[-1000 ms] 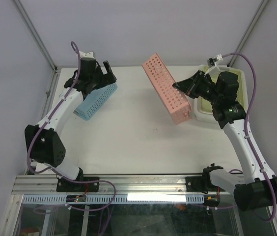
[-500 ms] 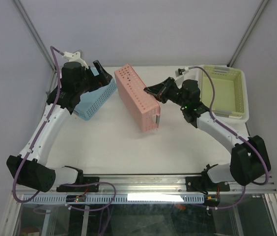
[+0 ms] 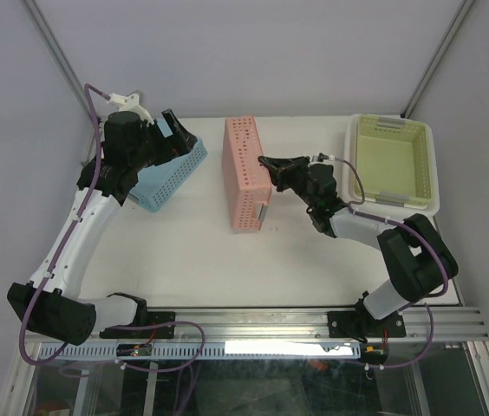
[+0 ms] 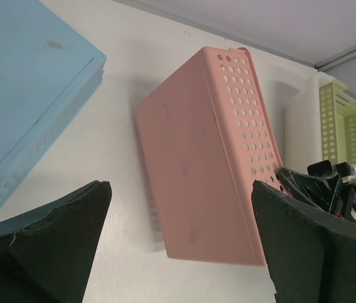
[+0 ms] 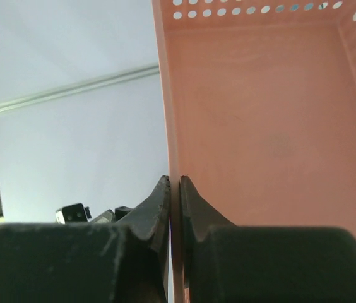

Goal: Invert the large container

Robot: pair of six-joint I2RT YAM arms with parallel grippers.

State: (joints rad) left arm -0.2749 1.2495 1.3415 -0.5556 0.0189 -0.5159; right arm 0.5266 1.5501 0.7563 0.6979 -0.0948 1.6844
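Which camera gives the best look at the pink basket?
Top external: the whole pink basket shows, tipped on its side, the right gripper pinching its rim. Left wrist shows its base and a holed wall; right wrist only its inside wall, close up.

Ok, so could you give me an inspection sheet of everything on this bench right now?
Surface: white table, no spills seen.
Job's things: pink basket lying on its side.
Clutter: blue basket at left, yellow-green basket at right.
End effectors: right end effector shut on the pink basket's wall; left end effector open by the blue basket.
Cables: purple cable along the left arm.
Surroundings: grey walls, metal frame post.
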